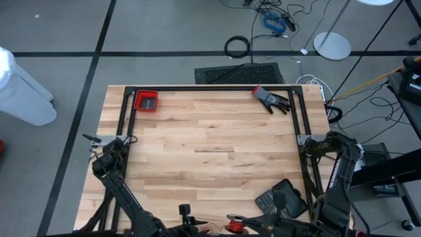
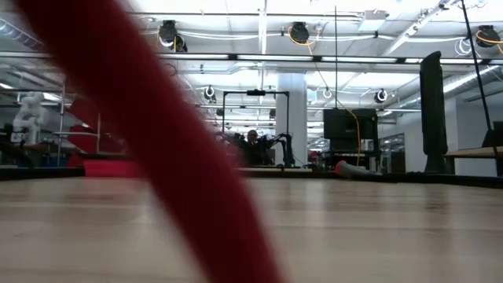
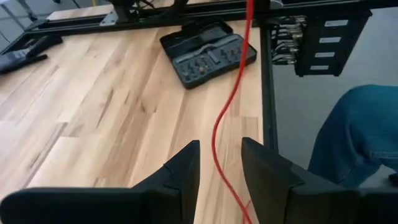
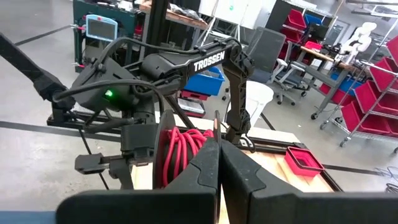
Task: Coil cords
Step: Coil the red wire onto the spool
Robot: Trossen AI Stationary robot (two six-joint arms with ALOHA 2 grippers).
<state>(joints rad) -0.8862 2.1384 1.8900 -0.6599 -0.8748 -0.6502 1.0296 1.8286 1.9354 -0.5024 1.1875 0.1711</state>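
The red cord (image 3: 219,124) is running as one long thin line away from the left gripper (image 3: 219,168), and that line is the relation the next move turns on. In the left wrist view the cord is passing straight through the gap between the two dark fingers (image 3: 180,171), then stretching off over the bare wooden table (image 3: 93,106), past an open black tool case (image 3: 208,53) lying near the table's black frame rail. The left fingers are standing partway apart with the cord between them; whether the pads are touching it cannot be told, and it looks as though the cord is sliding freely rather than being clamped. Its long axis is lying roughly along the direction the fingers point.

In the right wrist view the right gripper (image 4: 219,155) is pressing its fingers fully together, with a very thin upright piece rising from the seam between them; whether that is the cord cannot be told. Just beyond these fingers sits a red coil (image 4: 183,152), wound in several loops on a black spool. From above, both grippers are crowding the table's near edge, close together, with a small patch of red between them.

So the wound part is lying nearest the right gripper, while the loose run is leading out from the left one. A person's blue-trousered knee (image 3: 357,134) is showing beside the table edge. A dark glove (image 1: 271,99) and a red bin (image 1: 146,101) are lying at the far side, well apart from the work.
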